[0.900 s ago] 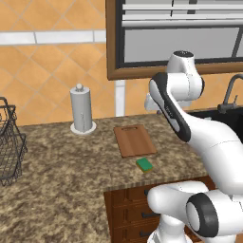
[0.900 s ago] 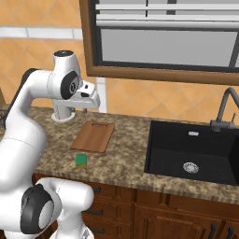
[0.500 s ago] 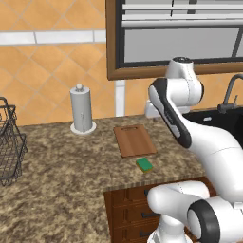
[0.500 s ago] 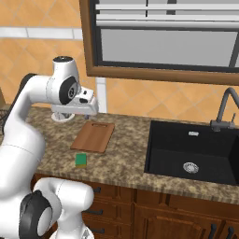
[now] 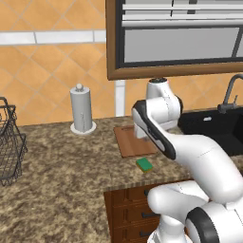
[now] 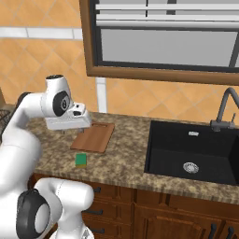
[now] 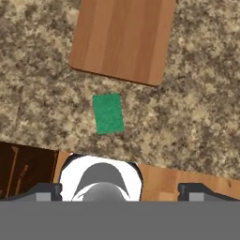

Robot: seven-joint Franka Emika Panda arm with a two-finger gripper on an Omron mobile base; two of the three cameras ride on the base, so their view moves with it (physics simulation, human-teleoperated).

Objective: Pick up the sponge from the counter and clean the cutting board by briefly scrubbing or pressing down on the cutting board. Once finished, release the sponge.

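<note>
Hand [image 7: 120, 190] wide open, empty, above the sponge [image 7: 108, 114] on the counter [image 7: 197, 122].

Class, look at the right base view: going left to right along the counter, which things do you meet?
Sponge → cutting board → black sink basin → faucet.

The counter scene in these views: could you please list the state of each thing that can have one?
sponge: flat on the counter, green side up, beside the board, untouched.
cutting board: flat on the counter, bare.
gripper: open, above the counter, holding nothing.
paper towel roll: upright by the wall.
wire basket: upright on the counter.
sink: basin dry, nothing in it.
</note>
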